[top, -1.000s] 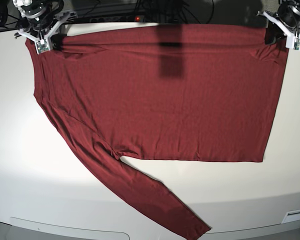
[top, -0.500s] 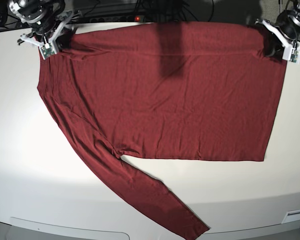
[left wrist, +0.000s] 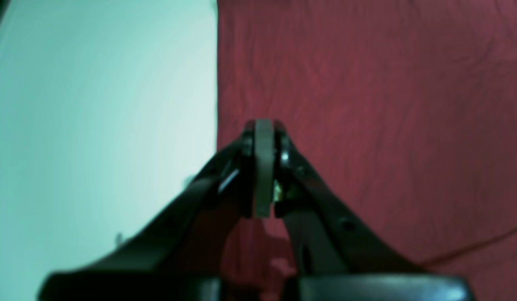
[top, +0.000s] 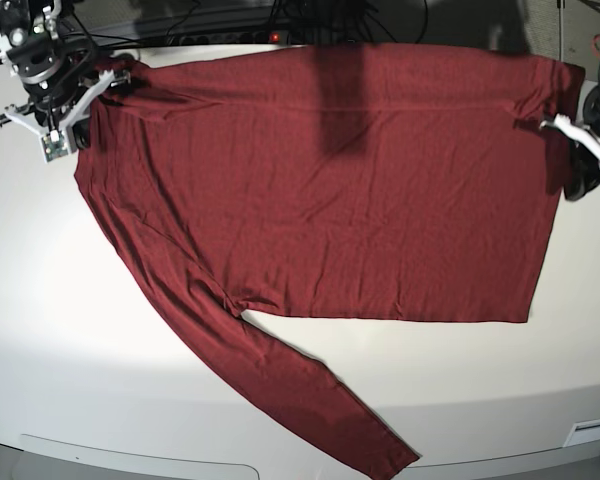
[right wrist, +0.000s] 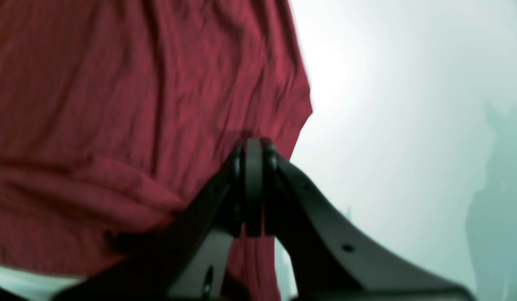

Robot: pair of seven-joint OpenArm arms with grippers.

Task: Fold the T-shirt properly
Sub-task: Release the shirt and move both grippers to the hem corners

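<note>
White and smooth, the bench [top: 70, 330] fills the base view, with a tangle of dark cables along its far edge. Spread nearly flat across it lies the T-shirt [top: 360, 190], a big maroon knit with a fine ribbed grain and soft shallow wrinkles. Its body reaches almost from the bench's left edge to its right, and one long sleeve trails down toward the near edge. A folded band runs along the far side of the cloth. The right hand [top: 75, 108] sits at the shirt's far-left corner, and the left hand [top: 570, 160] at the right-hand edge. To my eye the step in hand is the first fold: both hands placed at opposite edges, the lengthwise fold only started. Next the left hand would need to go down to the shirt's near-right corner, apart from the right hand, and the loose sleeve would need tucking in.

From the left wrist, the left hand is pressed together, its dark pads meeting. It hovers over the shirt's straight edge, where maroon cloth meets pale bench. No cloth shows between the tips, so I take it as holding nothing, though the picture is blurred.

From the right wrist, the right hand is likewise pressed together. Cloth bunches in soft ridges below it, yet I cannot tell whether any is caught.
</note>
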